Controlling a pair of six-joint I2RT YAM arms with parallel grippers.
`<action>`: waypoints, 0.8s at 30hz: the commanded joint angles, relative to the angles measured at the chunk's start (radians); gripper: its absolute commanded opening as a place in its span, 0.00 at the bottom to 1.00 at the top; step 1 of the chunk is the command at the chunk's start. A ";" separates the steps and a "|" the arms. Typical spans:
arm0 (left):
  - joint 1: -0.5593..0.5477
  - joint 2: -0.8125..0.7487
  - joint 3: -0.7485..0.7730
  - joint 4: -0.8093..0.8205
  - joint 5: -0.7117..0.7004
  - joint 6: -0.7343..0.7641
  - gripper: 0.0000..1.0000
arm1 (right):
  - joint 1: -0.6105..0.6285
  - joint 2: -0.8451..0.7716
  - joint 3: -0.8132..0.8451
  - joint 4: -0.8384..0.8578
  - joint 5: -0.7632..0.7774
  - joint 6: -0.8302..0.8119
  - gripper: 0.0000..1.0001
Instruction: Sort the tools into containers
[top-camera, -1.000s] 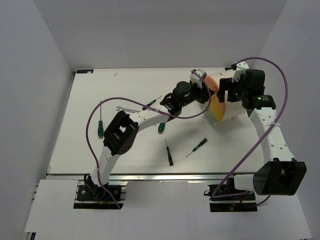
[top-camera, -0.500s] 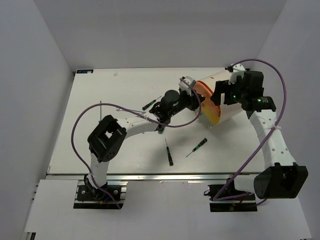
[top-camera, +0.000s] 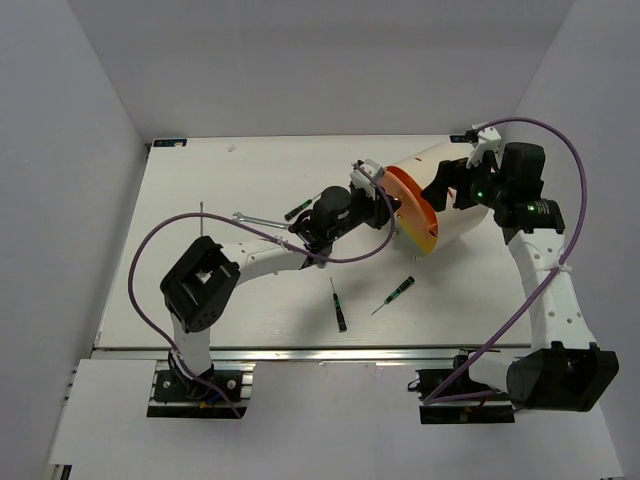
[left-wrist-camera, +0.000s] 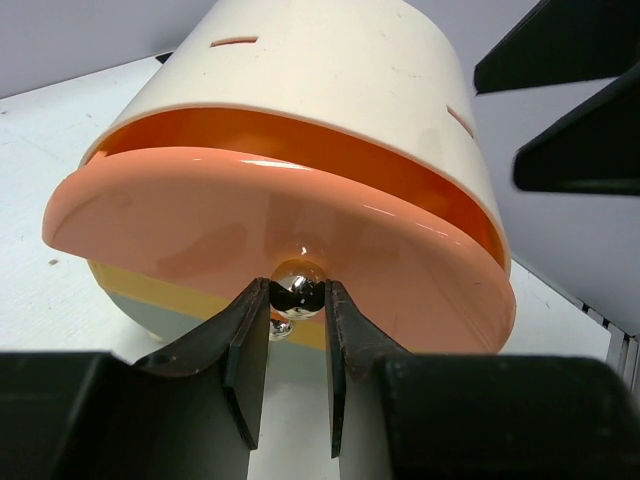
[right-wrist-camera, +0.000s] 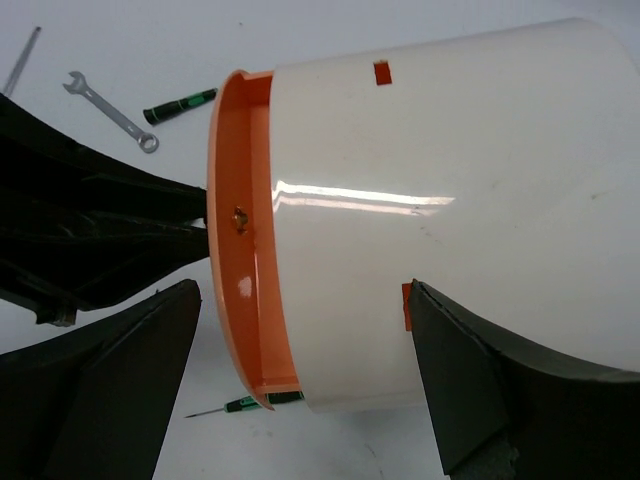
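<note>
The cream-white drum (top-camera: 450, 190) lies on its side at the back right, its orange and yellow face toward the left. My left gripper (left-wrist-camera: 298, 292) is shut on a silver knob (left-wrist-camera: 298, 285) of an orange drawer (left-wrist-camera: 250, 230), which stands partly out of the drum (left-wrist-camera: 300, 70). My right gripper (right-wrist-camera: 300, 380) is open, its fingers (right-wrist-camera: 480, 390) wide apart over the drum's side (right-wrist-camera: 450, 200). The wrench (top-camera: 255, 218) and one screwdriver (top-camera: 298, 210) lie left of the drum. Two more screwdrivers (top-camera: 339, 306) (top-camera: 396, 293) lie in front. Only the shaft of a fourth screwdriver (top-camera: 201, 210) shows at the far left.
A second small knob (left-wrist-camera: 281, 328) sits below the gripped one. In the right wrist view the wrench (right-wrist-camera: 110, 110) and a screwdriver (right-wrist-camera: 180, 103) lie beyond the drawer (right-wrist-camera: 245, 250), and another screwdriver (right-wrist-camera: 235, 405) lies by the drum's lower edge. Purple cables loop over both arms.
My left gripper has moved left with the knob, and the orange drawer has slid out of the drum. The drum has turned, and my right gripper has shifted right along it.
</note>
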 joint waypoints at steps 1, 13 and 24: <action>0.001 -0.069 -0.019 -0.034 -0.013 0.025 0.06 | -0.012 -0.036 0.017 0.074 -0.099 0.017 0.89; 0.001 -0.212 -0.157 -0.061 -0.016 0.030 0.05 | -0.012 -0.018 0.000 0.103 0.048 0.000 0.86; 0.001 -0.275 -0.205 -0.076 -0.026 -0.015 0.73 | -0.012 -0.091 0.005 0.010 -0.368 -0.432 0.89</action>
